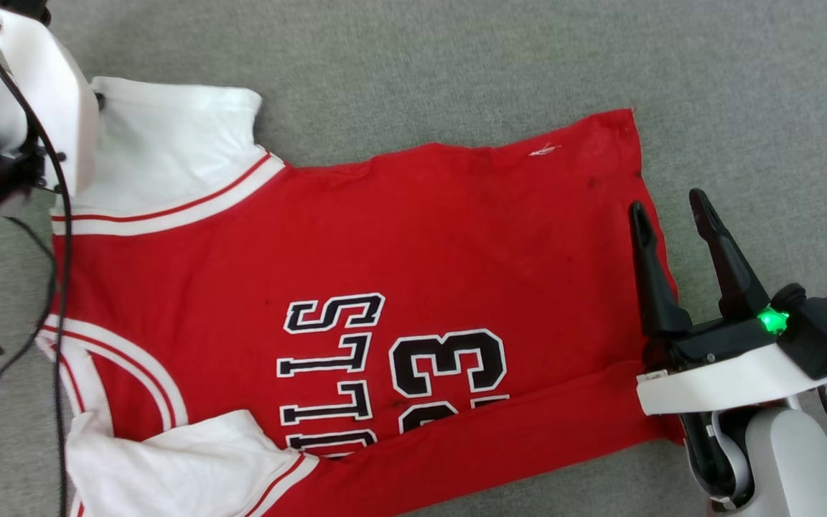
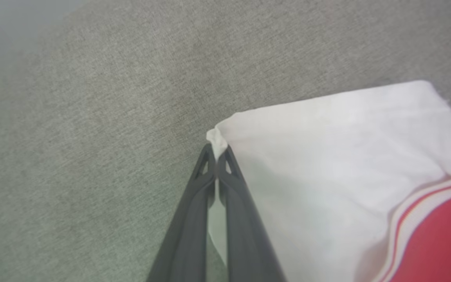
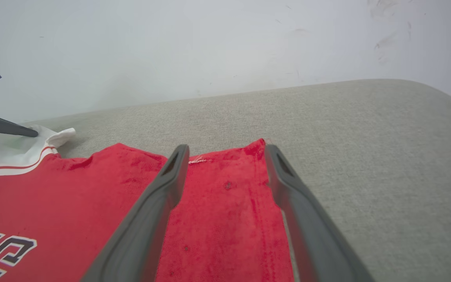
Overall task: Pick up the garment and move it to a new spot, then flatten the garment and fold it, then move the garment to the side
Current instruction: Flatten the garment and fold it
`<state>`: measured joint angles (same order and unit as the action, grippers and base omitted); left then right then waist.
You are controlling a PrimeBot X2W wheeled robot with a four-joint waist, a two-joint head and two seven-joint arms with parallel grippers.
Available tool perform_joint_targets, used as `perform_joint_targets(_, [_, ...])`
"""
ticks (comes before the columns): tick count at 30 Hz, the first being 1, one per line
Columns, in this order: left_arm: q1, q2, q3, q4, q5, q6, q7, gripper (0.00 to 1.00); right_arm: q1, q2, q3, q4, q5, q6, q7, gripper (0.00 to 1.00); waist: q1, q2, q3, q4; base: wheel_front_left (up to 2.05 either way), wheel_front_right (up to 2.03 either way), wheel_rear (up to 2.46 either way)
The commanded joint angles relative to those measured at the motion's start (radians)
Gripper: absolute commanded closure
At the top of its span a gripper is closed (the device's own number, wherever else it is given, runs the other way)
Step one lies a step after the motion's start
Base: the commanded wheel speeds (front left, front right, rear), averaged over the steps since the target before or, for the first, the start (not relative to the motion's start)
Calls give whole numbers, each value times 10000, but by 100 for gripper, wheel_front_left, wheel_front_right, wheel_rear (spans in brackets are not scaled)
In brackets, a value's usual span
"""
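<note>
The shirt (image 1: pixel 413 251) lies across mid-frame; the left gripper (image 2: pixel 217 154) pinches only a sliver of sleeve corner (image 2: pixel 215 139), likely to slip when pulled, while the right gripper (image 1: pixel 668 205) hangs spread over the right hem (image 1: pixel 636 158)

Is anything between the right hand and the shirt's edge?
Nothing visible. The open right hand is over the shirt at its hem, with only bare cloth between its fingers. The left hand pinches a sleeve corner.

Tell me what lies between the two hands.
The shirt's red body spans it, from the white sleeve pinched in the left hand to the hem by the open right hand, as the head view shows.
</note>
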<state>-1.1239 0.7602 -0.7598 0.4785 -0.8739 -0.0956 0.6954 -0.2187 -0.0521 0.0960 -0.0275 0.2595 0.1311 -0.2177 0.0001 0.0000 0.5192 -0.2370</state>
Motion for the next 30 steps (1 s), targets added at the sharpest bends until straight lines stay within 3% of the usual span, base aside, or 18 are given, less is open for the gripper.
perform_joint_targets(1, [176, -88, 76, -59, -48, 30, -151, 100, 93, 13, -42, 10, -66, -9, 90, 0, -1, 0, -337, 185, 0, 0, 0])
perform_joint_targets(8, [1105, -210, 296, -679, -185, 291, -1487, 100, 362, -586, -394, 85, -235, -9, 1172, 0, -1, 0, -1442, 666, 0, 0, 0])
perform_joint_targets(15, [2468, -17, 461, -2497, -385, 1066, -2287, 100, -210, -1786, -677, -20, 12, -9, 3766, 0, -1, 0, -2012, 1265, 0, 0, 0])
perform_joint_targets(22, [3487, 351, 467, -4802, -392, 1835, -2427, 100, -1419, -3236, -587, 469, 951, -12, 7094, 0, -1, 0, -1786, 1999, 0, 0, 0])
perform_joint_targets(23, [3773, 520, 479, -5611, -350, 2065, -2489, 100, -1938, -3628, -511, 883, 1356, -7, 8079, 0, -1, 0, -1555, 2286, 0, 0, 0])
perform_joint_targets(30, [4163, 627, 440, -6855, -86, 2427, -2778, 100, -3081, -4256, -330, 1830, 1715, -9, 9455, 0, -1, 0, -1006, 2851, 0, 0, 0])
